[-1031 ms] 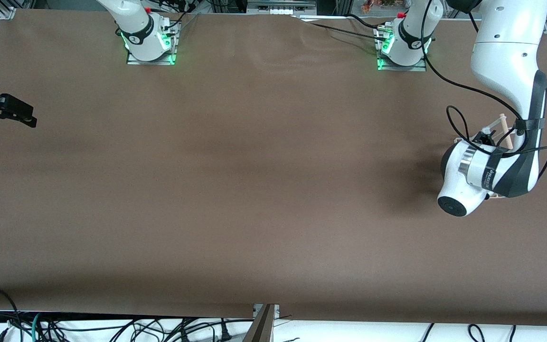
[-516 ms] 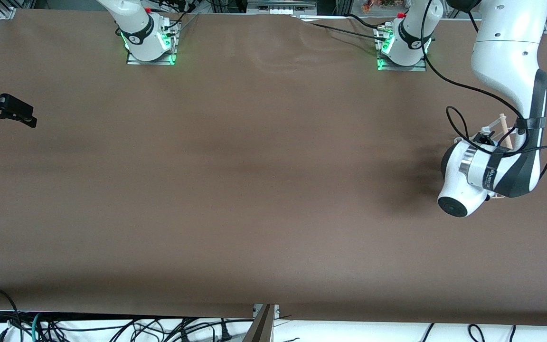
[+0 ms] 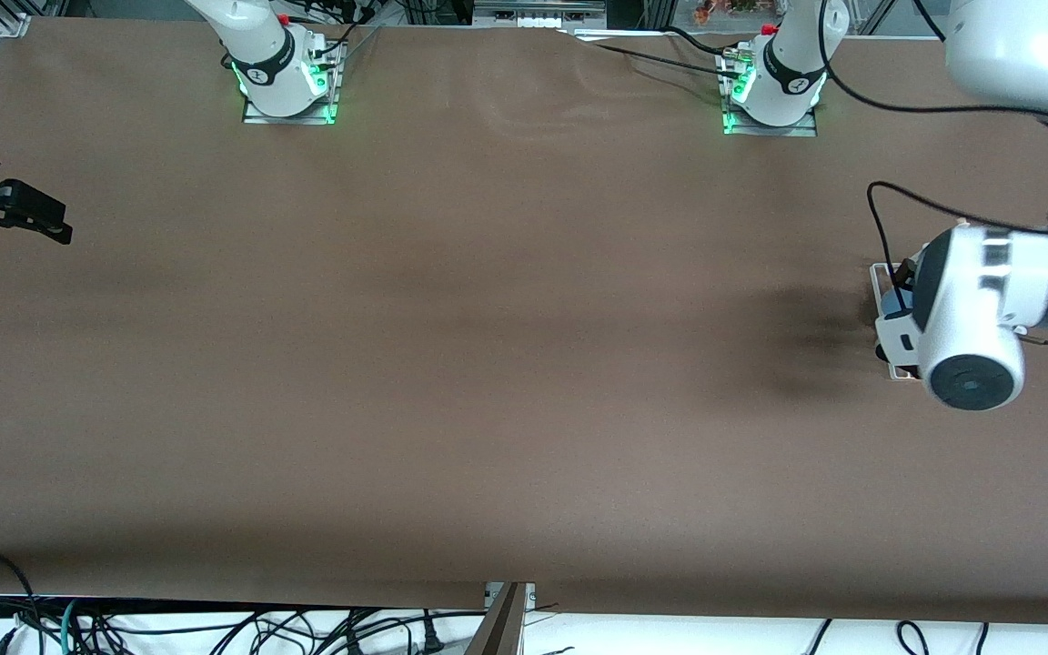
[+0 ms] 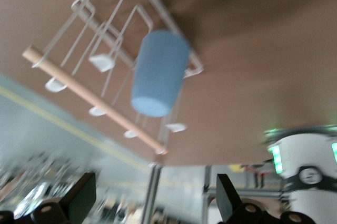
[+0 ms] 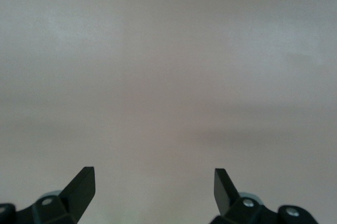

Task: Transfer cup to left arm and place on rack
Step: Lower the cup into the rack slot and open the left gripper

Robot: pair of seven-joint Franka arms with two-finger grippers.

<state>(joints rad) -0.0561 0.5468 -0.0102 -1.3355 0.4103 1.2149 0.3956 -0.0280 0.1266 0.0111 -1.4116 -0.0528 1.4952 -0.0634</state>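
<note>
The light-blue cup (image 4: pixel 158 74) sits upside down on the white wire rack (image 4: pixel 84 13), beside its wooden dowel (image 4: pixel 89 95). In the front view only a sliver of the cup (image 3: pixel 893 304) and the rack's edge (image 3: pixel 878 270) show beside the left arm's wrist, at the left arm's end of the table. My left gripper (image 4: pixel 155 197) is open and empty, drawn back from the cup. My right gripper (image 5: pixel 154 184) is open and empty; it waits high over the table at the right arm's end (image 3: pixel 51 223).
The brown table (image 3: pixel 488 364) carries nothing else. The arm bases (image 3: pixel 286 82) stand along the edge farthest from the front camera. The left arm's wrist (image 3: pixel 974 318) hangs over the rack. Cables lie past the table's near edge.
The left arm's wrist has swung and turned over the rack, toward the table's end. The cup stays on the rack, free of the fingers. The right arm has not moved.
</note>
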